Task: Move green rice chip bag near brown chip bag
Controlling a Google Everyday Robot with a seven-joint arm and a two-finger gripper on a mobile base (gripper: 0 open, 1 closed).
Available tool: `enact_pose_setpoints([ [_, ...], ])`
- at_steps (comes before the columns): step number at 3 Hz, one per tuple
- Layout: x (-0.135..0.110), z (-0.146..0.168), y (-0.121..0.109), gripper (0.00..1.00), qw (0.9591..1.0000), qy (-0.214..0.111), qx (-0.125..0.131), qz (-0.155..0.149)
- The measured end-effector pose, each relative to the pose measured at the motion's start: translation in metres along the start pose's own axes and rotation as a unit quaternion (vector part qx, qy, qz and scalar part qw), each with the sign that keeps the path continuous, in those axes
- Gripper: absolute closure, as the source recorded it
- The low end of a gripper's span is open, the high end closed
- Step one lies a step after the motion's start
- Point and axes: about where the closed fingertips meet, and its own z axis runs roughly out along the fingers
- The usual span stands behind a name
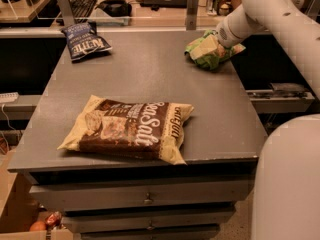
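Note:
The green rice chip bag is at the far right of the grey table top, crumpled and tilted. My gripper is at the bag's right end, at the tip of the white arm that comes in from the upper right; the bag hides its fingers. The bag rests on the table. The brown chip bag with "Sea Salt" lettering lies flat near the table's front edge, left of centre, well apart from the green bag.
A dark blue chip bag lies at the far left corner. A desk with a keyboard and clutter stands behind the table. Drawers are below the front edge. My white base is at the lower right.

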Motion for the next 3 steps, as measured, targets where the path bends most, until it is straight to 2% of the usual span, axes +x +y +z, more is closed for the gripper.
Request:
enact_pose_setpoints([
  [2,0.001,0.005,0.009,0.62,1.0000,0.006,-0.006,0.004],
  [3,-0.011,-0.009,0.022,0.85,0.9999,-0.005,-0.011,-0.010],
])
